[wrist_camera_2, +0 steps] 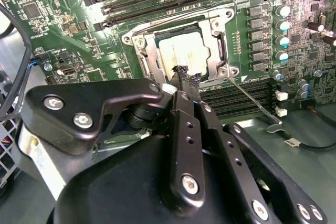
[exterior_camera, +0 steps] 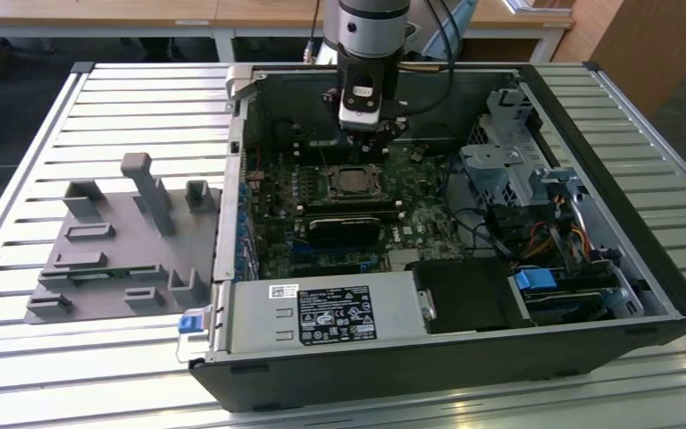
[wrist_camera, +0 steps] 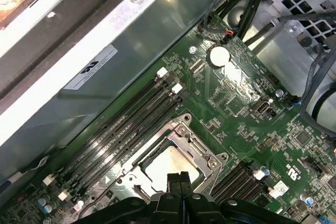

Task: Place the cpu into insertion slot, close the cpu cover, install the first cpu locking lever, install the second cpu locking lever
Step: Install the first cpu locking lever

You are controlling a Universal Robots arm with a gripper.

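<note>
Exterior view: arm (exterior_camera: 367,36) points straight down, pincer (exterior_camera: 368,136) closed empty above the cpu (exterior_camera: 352,181).

A slatted metal table (exterior_camera: 33,116) carries a grey moulded fixture (exterior_camera: 117,250) at centre left and an open black computer case (exterior_camera: 439,368) at centre right, with the case's white-labelled power supply (exterior_camera: 319,315) at lower centre.

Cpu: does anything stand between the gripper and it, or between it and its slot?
Nothing visible does. The cpu already sits in place, framed by the cover; the shut gripper hangs right at the cover's edge.
</note>
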